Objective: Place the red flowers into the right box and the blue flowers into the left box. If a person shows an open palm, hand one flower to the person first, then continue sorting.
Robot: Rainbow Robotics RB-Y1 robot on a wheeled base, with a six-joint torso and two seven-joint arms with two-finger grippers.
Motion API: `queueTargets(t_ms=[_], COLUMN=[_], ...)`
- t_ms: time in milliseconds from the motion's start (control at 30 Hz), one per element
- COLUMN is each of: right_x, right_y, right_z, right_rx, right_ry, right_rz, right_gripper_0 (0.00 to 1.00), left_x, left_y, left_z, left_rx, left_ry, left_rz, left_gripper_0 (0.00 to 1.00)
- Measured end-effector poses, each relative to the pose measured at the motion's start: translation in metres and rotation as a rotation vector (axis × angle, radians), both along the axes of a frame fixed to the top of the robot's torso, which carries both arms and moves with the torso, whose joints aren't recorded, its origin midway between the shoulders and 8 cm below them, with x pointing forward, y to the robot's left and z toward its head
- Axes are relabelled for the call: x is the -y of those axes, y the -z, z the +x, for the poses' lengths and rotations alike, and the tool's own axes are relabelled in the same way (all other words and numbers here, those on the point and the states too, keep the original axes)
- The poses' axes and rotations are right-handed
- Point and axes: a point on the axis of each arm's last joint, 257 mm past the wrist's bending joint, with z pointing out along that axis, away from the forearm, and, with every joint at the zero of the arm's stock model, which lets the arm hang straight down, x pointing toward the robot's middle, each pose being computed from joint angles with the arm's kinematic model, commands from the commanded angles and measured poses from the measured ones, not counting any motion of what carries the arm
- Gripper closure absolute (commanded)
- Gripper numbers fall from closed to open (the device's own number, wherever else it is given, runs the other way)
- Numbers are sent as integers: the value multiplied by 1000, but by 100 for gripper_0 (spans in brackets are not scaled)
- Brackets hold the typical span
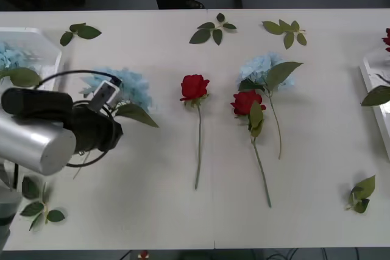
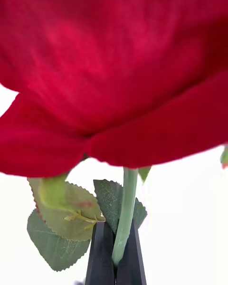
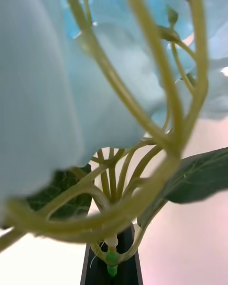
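We see the left pincer (image 3: 112,266) clamped on a blue flower (image 1: 125,89) stem, left box (image 1: 52,59) just beyond to its left, stem running back toward us. Right pincer (image 2: 115,259) closed on a red flower (image 2: 114,71) stem; right box (image 1: 373,83) at the counter (image 1: 183,223) far right.

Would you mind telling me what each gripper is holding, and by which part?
Right gripper: a red rose, by its stem. Left gripper: a blue flower, by its upper stem.
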Motion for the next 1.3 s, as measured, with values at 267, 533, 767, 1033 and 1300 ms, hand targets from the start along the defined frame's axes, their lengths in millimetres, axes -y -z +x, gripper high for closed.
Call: queueTargets(t_ms=[267,533,767,1033,1300], right_x=[78,115,139,168,169], right_y=[-8,-2,20,46,51], right_z=[10,48,55,45,42], right_rx=[-11,61,72,81,71], right_ry=[15,0,44,139,145], right_rz=[-66,-92,-131,-91,-86], right_gripper_0=[100,100,100,100,9], left_x=[-74,-184,-294,-361,-392], left_y=[-126,-183,-176,-142,-87], left_z=[42,66,73,80,65], left_rx=[145,226,254,296,317], left_ry=[-158,-361,-554,-599,-640], left_rz=[20,6,-83,-43,-9], left_gripper_0=[100,100,100,100,100])
